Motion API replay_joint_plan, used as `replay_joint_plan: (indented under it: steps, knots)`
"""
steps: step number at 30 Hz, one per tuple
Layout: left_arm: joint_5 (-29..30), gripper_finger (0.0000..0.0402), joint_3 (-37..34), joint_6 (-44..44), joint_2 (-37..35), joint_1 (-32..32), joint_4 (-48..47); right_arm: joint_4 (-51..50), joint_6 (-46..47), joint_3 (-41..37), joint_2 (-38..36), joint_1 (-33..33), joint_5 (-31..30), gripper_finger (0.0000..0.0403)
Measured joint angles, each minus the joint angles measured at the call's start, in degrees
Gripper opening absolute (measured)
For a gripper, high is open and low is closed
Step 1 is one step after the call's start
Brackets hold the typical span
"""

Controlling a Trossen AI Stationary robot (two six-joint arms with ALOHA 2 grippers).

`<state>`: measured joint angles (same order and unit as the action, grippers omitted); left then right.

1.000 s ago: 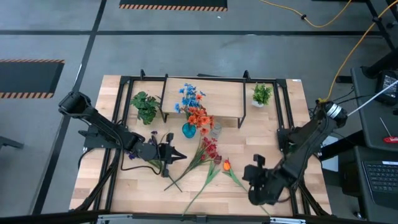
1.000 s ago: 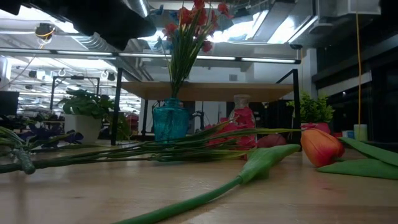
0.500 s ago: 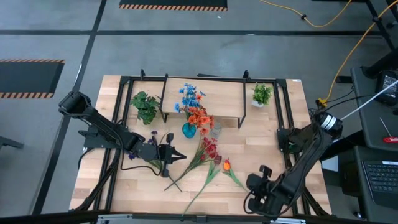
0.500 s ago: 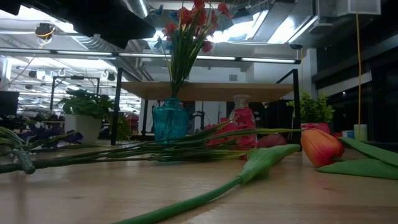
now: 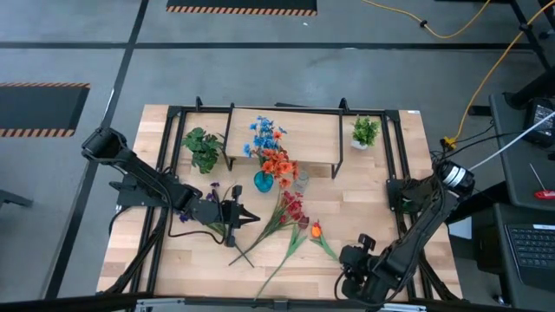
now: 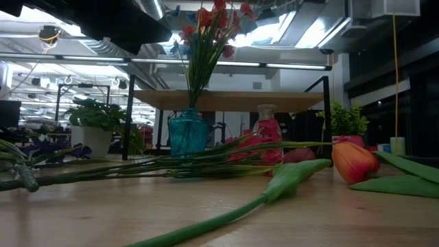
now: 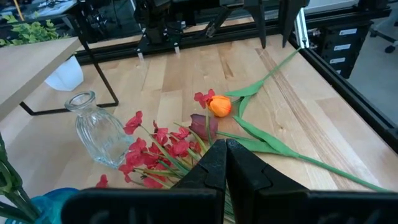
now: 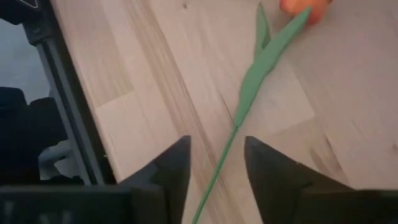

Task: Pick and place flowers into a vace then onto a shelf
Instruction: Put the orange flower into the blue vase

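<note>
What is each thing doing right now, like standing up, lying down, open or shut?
Blue vase: upright, holding blue and orange flowers.
Clear glass vase: upright, empty.
Red flowers: lying flat on the table.
Orange tulip: lying flat, not held.
Purple flowers: lying by the left hand.
Left hand: shut, empty.
Right hand: open, fingers above the tulip's stem.
Shelf: standing, no vase on top.

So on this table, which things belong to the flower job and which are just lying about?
Job:
- orange tulip, its stem below the open right gripper fingers
- red flowers lying loose
- purple flowers by the shut left gripper
- teal vase, already holding blooms
- shelf

Lying about:
- two potted plants
- clear glass bottle
</note>
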<state>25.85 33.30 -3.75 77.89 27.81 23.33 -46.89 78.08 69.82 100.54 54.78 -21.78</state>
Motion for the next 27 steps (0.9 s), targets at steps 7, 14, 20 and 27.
replay_joint_plan:
  steps: [7,14,20,27]
  knots:
    - [0.02,0.0003,0.0,-0.15,0.0,0.0,0.0,-0.49,2.71,0.0,1.94,0.0,0.0,0.021]
    - [0.02,0.0003,0.0,-0.17,0.0,0.0,0.04,-0.49,2.89,0.0,4.41,-0.22,-0.15,0.0217]
    - [0.02,0.0003,0.0,-0.15,0.0,0.0,0.04,-0.27,6.73,0.0,8.09,-0.28,-0.17,0.0217]
    - [0.02,0.0003,0.0,-0.15,0.0,-0.04,0.04,0.85,8.69,-0.02,10.95,-0.73,-0.5,0.0217]
